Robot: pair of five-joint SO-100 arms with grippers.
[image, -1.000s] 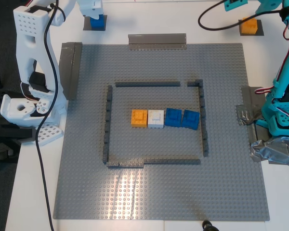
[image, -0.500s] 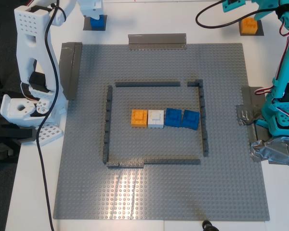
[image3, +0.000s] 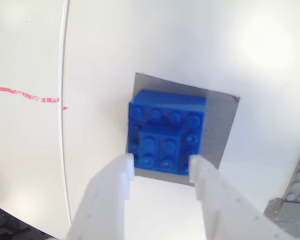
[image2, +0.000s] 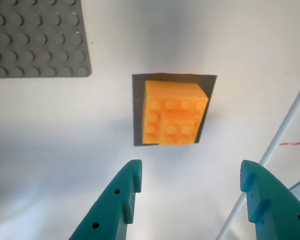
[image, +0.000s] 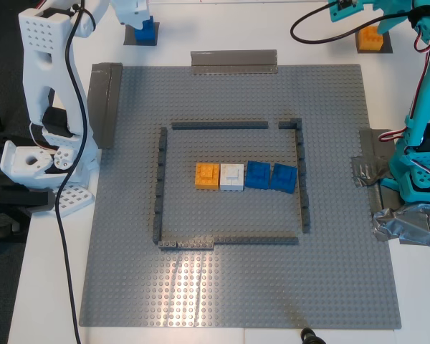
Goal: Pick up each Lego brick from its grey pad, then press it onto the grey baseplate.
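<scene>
Orange square studded plastic brick (image2: 175,112), a smaller raised studded block on top: seated on a small flat dark-grey square pad (image2: 138,112) on white tabletop, near the top right corner of the exterior view (image: 370,38). Glossy surface, round studs.

My first gripper (image2: 190,180), teal moulded plastic with stepped tips: jaws spread wide, empty, hovering short of the orange brick, not touching it.

Blue square studded plastic brick (image3: 166,132), same stepped form: seated on a second dark-grey square pad (image3: 222,125), near the top left of the exterior view (image: 146,30).

My second gripper (image3: 161,168), white moulded plastic with notched tips: jaws parted, tips just at the near edge of the blue brick, one at either corner; contact cannot be judged.

Large square grey studded baseplate (image: 129,272): matte, evenly studded, centre of the table. Bears a rectangular frame of thin dark-grey bricks (image: 219,125), with a gap near one corner.

Inside the frame, a row of bricks pressed side by side: second orange brick (image: 207,175), white brick (image: 231,175), two further blue bricks (image: 270,176), the last slightly skewed.

Grey tape strips (image: 233,61): flat, smooth, along the baseplate's far edge and the baseplate's left edge. Crumpled silver tape (image: 408,226) at the teal arm's base.
</scene>
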